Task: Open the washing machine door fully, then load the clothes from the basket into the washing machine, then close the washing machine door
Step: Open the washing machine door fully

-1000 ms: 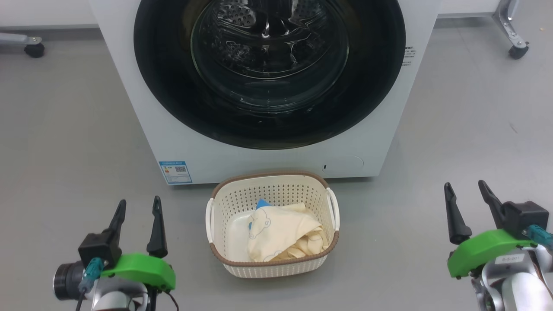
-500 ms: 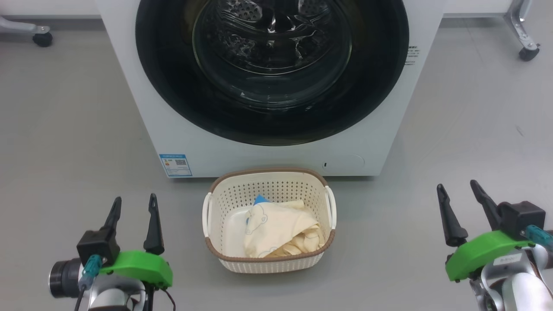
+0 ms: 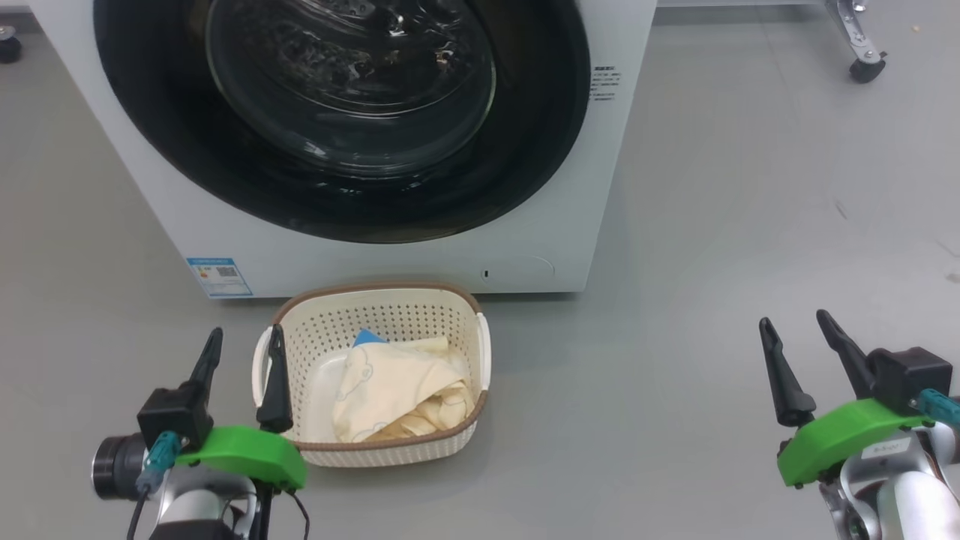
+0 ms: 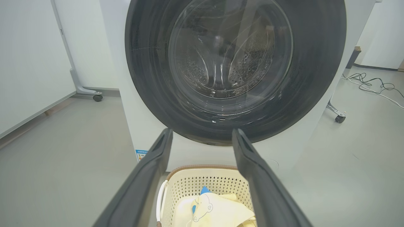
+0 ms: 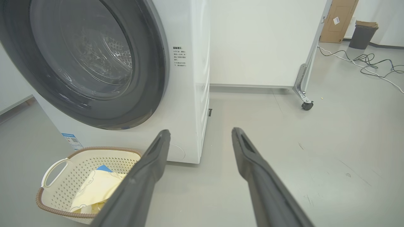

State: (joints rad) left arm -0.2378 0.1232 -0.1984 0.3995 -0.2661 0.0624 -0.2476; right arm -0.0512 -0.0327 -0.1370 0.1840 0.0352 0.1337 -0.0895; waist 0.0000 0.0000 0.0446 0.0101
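left gripper (image 3: 247, 330): jaws wide, empty | right gripper (image 3: 793, 317): jaws wide, empty | washing machine door (image 3: 352, 82) closed | clothes (image 3: 390, 390) in basket (image 3: 405, 322)

Bright light glints off washing machine door (image 3: 341, 97)

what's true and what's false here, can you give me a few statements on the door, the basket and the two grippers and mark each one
1. The washing machine door is shut. True.
2. The clothes lie in the basket. True.
3. The left gripper holds a garment. False: it is open and empty.
4. The right gripper is shut. False: its fingers stand apart, with nothing between them.
5. The basket stands on the floor in front of the washing machine. True.
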